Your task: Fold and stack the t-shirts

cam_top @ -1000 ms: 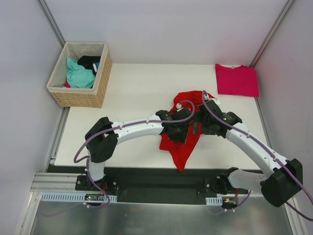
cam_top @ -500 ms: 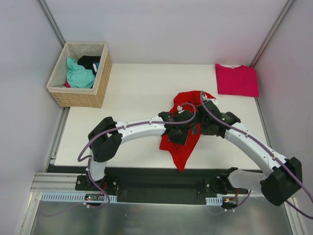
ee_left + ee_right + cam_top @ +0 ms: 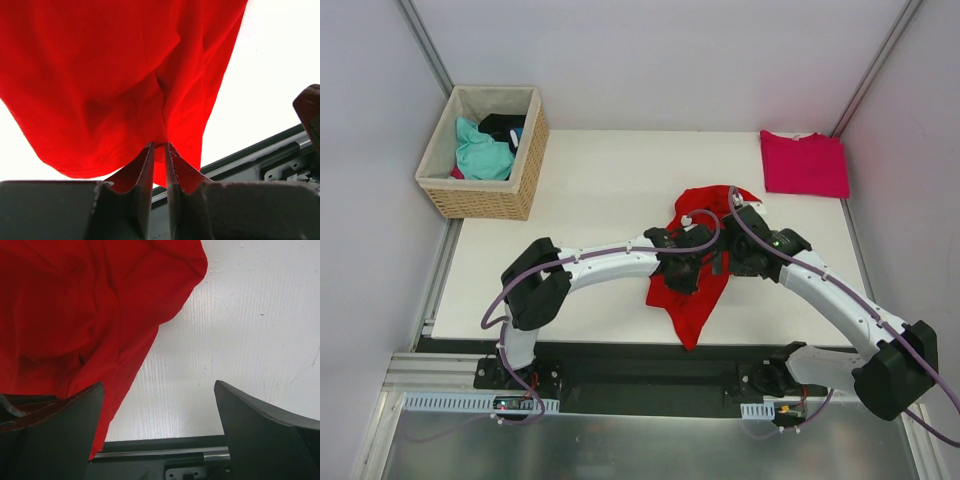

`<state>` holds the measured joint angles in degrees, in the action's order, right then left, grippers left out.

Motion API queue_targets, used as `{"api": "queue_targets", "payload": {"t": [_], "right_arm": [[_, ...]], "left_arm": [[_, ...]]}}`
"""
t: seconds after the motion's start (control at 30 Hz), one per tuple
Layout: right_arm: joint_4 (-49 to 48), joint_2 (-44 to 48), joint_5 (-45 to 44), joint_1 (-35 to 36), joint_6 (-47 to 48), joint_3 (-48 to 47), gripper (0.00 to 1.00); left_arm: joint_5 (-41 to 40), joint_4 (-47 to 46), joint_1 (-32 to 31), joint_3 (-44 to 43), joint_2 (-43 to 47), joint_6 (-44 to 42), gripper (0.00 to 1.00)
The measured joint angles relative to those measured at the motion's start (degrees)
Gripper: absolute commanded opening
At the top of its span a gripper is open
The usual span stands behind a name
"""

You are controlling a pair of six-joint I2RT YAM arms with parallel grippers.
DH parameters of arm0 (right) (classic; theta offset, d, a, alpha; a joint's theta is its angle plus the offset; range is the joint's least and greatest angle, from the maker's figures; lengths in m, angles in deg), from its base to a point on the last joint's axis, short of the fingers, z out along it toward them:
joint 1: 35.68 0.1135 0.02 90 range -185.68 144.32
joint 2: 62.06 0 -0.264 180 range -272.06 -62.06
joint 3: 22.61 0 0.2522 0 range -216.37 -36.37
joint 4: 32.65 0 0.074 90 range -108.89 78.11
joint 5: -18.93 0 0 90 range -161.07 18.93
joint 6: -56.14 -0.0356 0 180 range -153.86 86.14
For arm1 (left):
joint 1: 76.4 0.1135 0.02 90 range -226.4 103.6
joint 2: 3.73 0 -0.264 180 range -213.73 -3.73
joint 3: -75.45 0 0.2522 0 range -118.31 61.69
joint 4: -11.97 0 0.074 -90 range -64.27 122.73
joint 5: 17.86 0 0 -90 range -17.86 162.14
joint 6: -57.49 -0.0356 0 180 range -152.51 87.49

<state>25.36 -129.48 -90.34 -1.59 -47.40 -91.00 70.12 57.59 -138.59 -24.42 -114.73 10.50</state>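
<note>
A bright red t-shirt (image 3: 692, 305) lies crumpled at the middle of the white table (image 3: 600, 190), one end reaching the near edge. My left gripper (image 3: 684, 274) is down on its middle. In the left wrist view the left gripper (image 3: 159, 146) has its jaws drawn together on a pinch of the red t-shirt (image 3: 100, 75). My right gripper (image 3: 744, 256) sits at the shirt's right side. Seen from the right wrist, the right gripper (image 3: 159, 384) is open over bare table, with the red t-shirt (image 3: 75, 300) by its left finger. A magenta-pink t-shirt (image 3: 804, 163) lies folded flat at the far right corner.
A woven wicker basket (image 3: 485, 200) with teal and dark clothes stands at the far left corner of the table. The table's near edge and a metal rail (image 3: 160, 456) run just beyond the right gripper. Grey walls close in the sides.
The left jaws have closed in on the red cloth. The left arm shifted slightly early on; the right arm and its open jaws have stayed put.
</note>
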Motion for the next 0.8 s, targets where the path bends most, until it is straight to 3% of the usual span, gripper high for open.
{"api": "queue_targets", "payload": {"t": [0.2, 0.3, 0.8], "right_arm": [[-0.02, 0.0, 0.0, 0.22, 0.0, 0.0, 0.96], [0.0, 0.0, 0.0, 0.42, -0.02, 0.0, 0.96], [-0.33, -0.83, -0.66, 0.61, -0.2, 0.0, 0.96]], "left_arm": [[-0.04, -0.02, 0.2, 0.0, -0.22, 0.0, 0.11], [-0.07, -0.02, 0.42, 0.0, -0.59, 0.0, 0.0], [-3.61, 0.11, 1.16, 0.63, 0.59, -0.66, 0.0]]}}
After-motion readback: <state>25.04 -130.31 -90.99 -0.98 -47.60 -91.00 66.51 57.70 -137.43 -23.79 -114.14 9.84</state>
